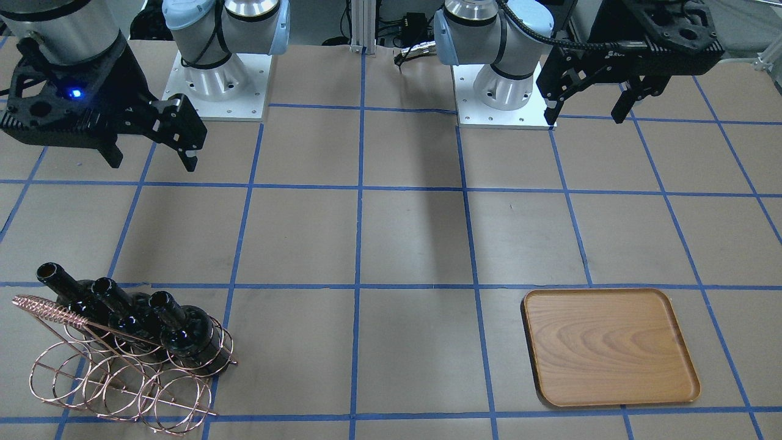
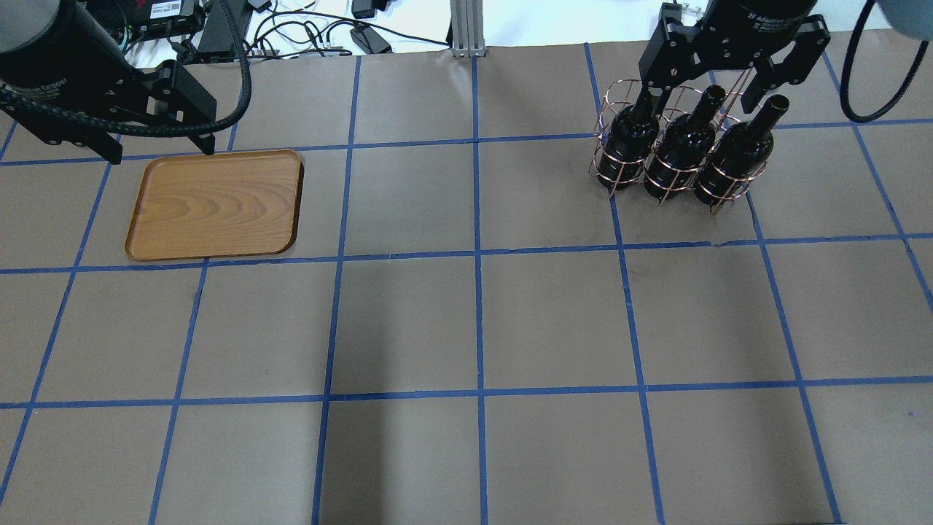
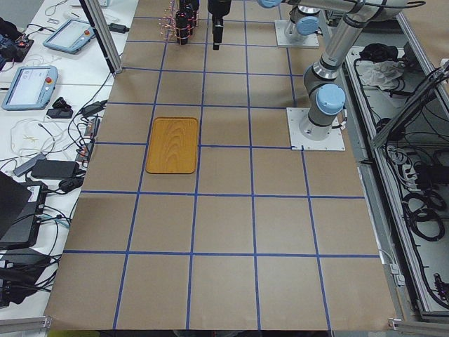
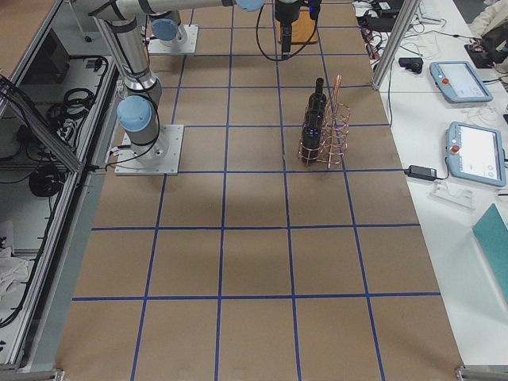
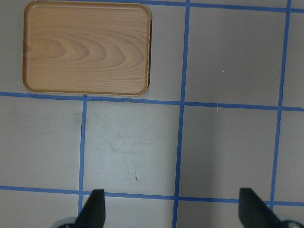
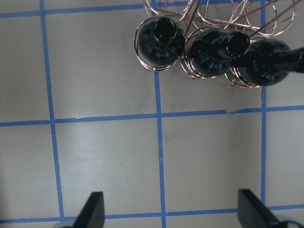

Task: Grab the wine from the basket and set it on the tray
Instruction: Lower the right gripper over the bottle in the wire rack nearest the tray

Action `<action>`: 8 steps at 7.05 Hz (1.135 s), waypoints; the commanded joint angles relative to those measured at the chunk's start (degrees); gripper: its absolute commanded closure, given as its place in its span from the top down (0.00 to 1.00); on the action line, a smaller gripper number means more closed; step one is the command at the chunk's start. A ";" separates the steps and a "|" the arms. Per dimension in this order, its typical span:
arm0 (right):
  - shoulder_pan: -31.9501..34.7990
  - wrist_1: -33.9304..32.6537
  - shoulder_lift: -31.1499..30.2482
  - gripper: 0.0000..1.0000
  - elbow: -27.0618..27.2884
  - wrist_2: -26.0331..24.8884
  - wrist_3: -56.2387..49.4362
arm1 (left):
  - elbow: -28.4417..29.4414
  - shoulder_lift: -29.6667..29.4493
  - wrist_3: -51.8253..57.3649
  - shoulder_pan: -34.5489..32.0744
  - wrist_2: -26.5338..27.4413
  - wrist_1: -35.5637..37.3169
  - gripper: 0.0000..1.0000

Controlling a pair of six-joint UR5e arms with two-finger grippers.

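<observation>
Three near-black wine bottles (image 2: pixel 678 153) stand side by side in the copper wire basket (image 2: pixel 611 171), necks up; they also show in the right wrist view (image 6: pixel 159 40) and the front view (image 1: pixel 183 330). The wooden tray (image 2: pixel 215 204) lies empty on the other side of the table, and shows in the left wrist view (image 5: pixel 88 47). My right gripper (image 2: pixel 700 98) hangs open and empty, high above and beside the basket. My left gripper (image 2: pixel 160 152) hangs open and empty, high near the tray's far edge.
The table is brown paper with a blue tape grid. The two arm bases (image 1: pixel 223 91) stand at the robot's edge. The basket's long twisted handle (image 1: pixel 46 308) leans up over the rings. Cables and teach pendants (image 4: pixel 456 79) lie beyond the table's far edge.
</observation>
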 commanded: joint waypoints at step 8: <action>-4.55 -17.80 12.21 0.89 2.84 -3.28 -0.66 | 0.00 0.00 0.00 0.00 0.00 0.00 1.00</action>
